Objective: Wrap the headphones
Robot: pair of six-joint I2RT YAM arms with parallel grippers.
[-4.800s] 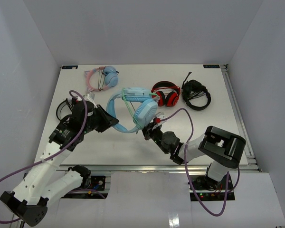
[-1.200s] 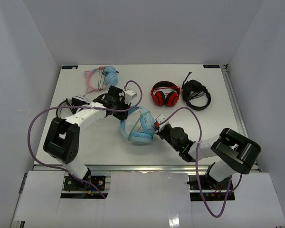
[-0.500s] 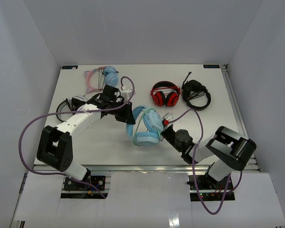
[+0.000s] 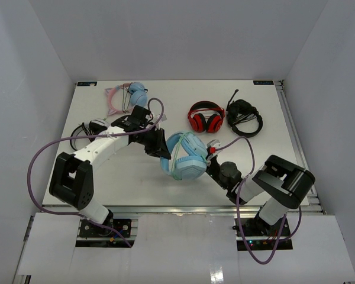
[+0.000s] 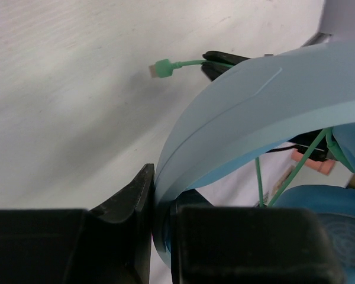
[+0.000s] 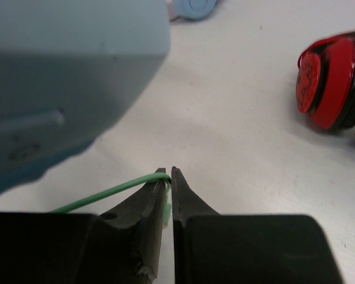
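Headphones: the headphones [image 4: 185,155] hang between both tools, over the tabletop [image 4: 272,171].
Left tool [image 5: 157,198]: clamped on the headband, likely steadying it for winding.
Right tool [image 6: 167,177]: pinching the cable [image 6: 106,192] by its plug, probably to lead it around.
Count: one blue pair; beyond the tools, one red pair [image 4: 205,118], two black pairs [image 4: 244,116], one pink pair [image 4: 125,97].

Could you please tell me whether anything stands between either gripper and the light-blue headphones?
Nothing visible does. The left gripper is shut on the headband of the light-blue headphones, and the right gripper pinches their green cable near its plug. The red headphones lie apart, farther back on the table.
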